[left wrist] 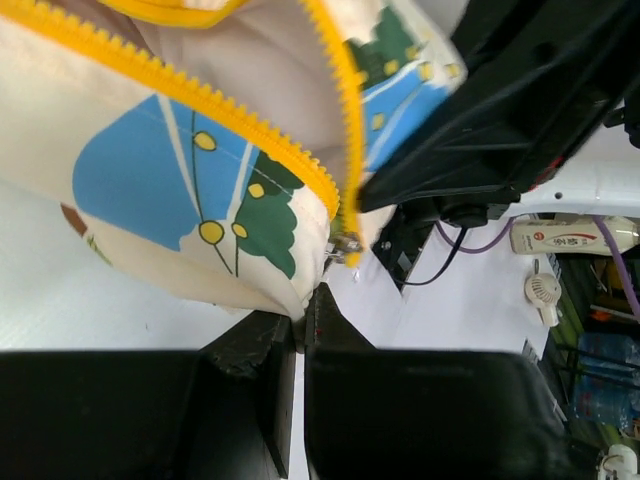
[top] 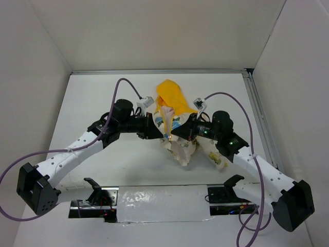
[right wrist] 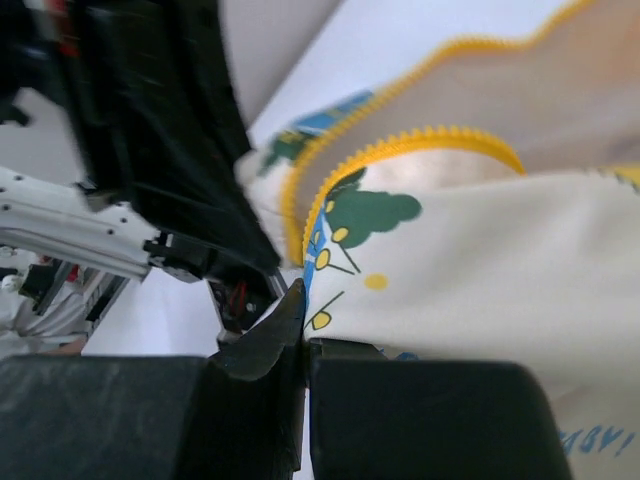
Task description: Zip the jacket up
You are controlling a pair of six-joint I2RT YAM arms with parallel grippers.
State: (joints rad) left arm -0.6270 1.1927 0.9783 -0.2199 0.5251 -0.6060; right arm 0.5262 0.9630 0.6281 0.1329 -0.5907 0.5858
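The jacket [top: 182, 144] is cream-white with cartoon prints, its yellow-orange hood [top: 172, 98] toward the back. It is bunched at mid-table between both arms. My left gripper [top: 154, 129] is shut on the jacket's bottom edge; in the left wrist view its jaws [left wrist: 300, 315] pinch the cream fabric [left wrist: 200, 200] beside the yellow zipper teeth [left wrist: 250, 130], with a small metal zipper part [left wrist: 345, 243] just above. My right gripper [top: 180, 132] is shut on the other front edge; in the right wrist view its jaws [right wrist: 303, 335] clamp printed fabric [right wrist: 470, 260] by the zipper [right wrist: 330, 190].
The white table [top: 103, 103] is walled on three sides. A metal rail [top: 259, 118] runs along the right edge. A foil-covered strip [top: 159, 203] lies at the near edge between the arm bases. Purple cables [top: 123, 85] loop above both arms.
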